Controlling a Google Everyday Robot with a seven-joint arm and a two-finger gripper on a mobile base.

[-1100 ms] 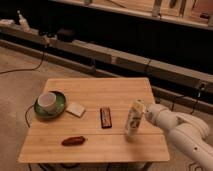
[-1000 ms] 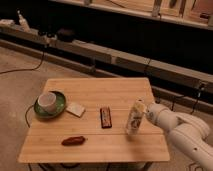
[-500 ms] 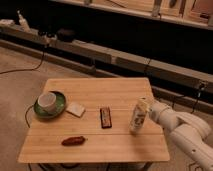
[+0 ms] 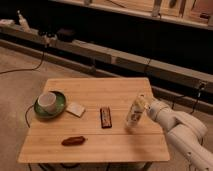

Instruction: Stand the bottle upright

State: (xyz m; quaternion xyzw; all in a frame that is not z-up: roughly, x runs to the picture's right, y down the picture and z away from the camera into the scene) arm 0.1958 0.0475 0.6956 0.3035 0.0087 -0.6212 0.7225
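Observation:
A pale bottle with a light label is held nearly upright, leaning slightly, over the right side of the wooden table. My gripper is at the end of the white arm that comes in from the lower right. It sits right against the bottle's upper right side, near its neck. The bottle's base is held above the tabletop.
A white cup on a green plate sits at the table's left, with a white napkin beside it. A dark bar lies mid-table and a brown oblong item near the front. A long ledge with cables runs behind.
The bottle and gripper are in about the same place and the bottle leans a little more than a second ago. Nothing else on the table moved.

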